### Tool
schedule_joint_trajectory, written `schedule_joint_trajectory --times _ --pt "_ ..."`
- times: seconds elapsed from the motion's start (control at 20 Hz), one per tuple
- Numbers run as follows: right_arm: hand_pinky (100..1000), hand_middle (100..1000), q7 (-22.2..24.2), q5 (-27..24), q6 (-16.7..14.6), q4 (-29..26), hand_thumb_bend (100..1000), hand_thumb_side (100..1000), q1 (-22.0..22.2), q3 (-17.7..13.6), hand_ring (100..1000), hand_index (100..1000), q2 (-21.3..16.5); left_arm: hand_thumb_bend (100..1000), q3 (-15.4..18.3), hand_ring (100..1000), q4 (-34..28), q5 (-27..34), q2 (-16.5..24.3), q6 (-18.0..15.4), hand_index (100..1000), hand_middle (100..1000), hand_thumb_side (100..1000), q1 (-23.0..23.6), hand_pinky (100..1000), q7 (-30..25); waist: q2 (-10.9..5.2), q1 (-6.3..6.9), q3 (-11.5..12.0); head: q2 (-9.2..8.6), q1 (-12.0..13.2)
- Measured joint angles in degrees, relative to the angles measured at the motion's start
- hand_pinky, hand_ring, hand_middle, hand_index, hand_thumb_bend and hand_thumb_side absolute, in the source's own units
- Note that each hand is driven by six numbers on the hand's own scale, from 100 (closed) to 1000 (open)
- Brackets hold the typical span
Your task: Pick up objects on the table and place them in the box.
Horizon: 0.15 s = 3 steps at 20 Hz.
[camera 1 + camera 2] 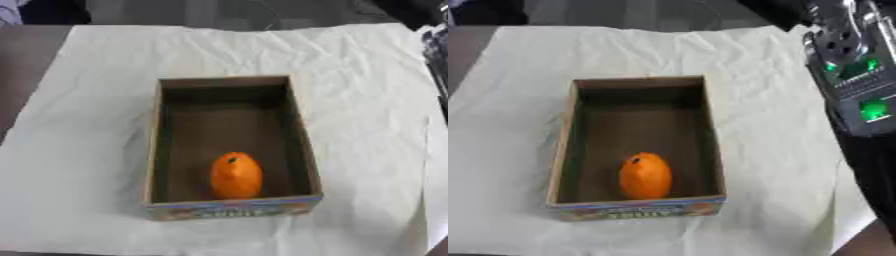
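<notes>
Right arm (855,70): grey and silver casing beside the cloth's right edge
Lights: glowing green patches on casing
Lower part: black, blurred
Holes: small dark spots near top

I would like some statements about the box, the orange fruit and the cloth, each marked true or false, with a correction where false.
1. The orange fruit lies inside the cardboard box. True.
2. The fruit sits at the far end of the box. False: it sits at the near end, by the printed front wall.
3. The box stands on a pale, wrinkled cloth. True.
4. A second fruit lies on the cloth beside the box. False: nothing else shows on the cloth.
5. A robot hand is holding the fruit. False: no hand touches it; only part of the right arm shows at the right edge.
</notes>
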Motion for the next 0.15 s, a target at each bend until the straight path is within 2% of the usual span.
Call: schedule_joint_trajectory --times 0.15 --pt "922 809 -6.65 -1.98 -1.21 0.00 100 1000 1.20 -1.27 1000 930 1.04 100 0.00 540 0.00 0.00 -0.01 -0.02 693 652 757 0.11 399 0.03 0.00 0.29 -0.11 0.02 0.34"
